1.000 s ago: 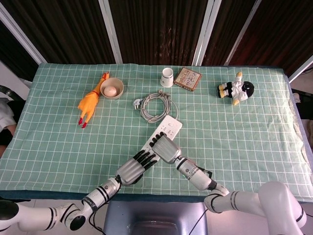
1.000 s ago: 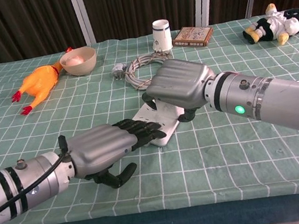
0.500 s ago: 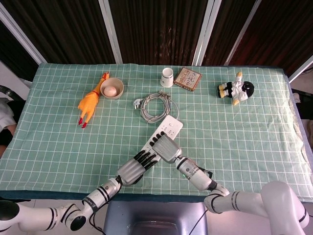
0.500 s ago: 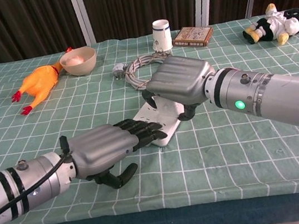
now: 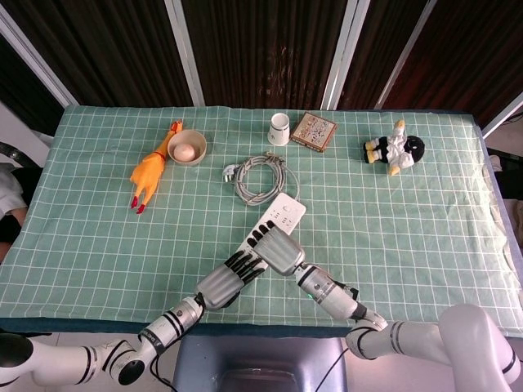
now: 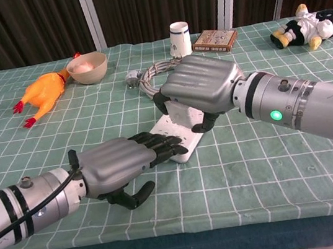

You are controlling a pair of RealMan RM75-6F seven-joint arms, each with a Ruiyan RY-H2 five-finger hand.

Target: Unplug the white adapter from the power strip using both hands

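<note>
- The power strip (image 6: 178, 136) lies on the green checked cloth of the counter (image 5: 409, 229), near the front edge, at a slant.
- The left hand (image 6: 119, 166) lies palm down at the near end of the power strip, with its dark fingertips (image 6: 166, 144) resting on that end; it grips nothing.
- The right hand (image 6: 202, 88) is above the middle of the strip and holds the white adapter (image 6: 185, 113) between thumb and curled fingers.
- The adapter shows as a white block under the right palm, just above the strip; whether its pins sit in the socket cannot be told.
- In the head view, the right hand (image 5: 278, 249) covers the adapter completely.
- A coiled cord (image 5: 260, 175) lies behind the far end of the strip.
- Further back stand a bowl (image 5: 187, 147) beside a rubber chicken (image 5: 149, 174), a cup (image 5: 279, 128), a small box (image 5: 315, 131) and a plush toy (image 5: 395, 150).
</note>
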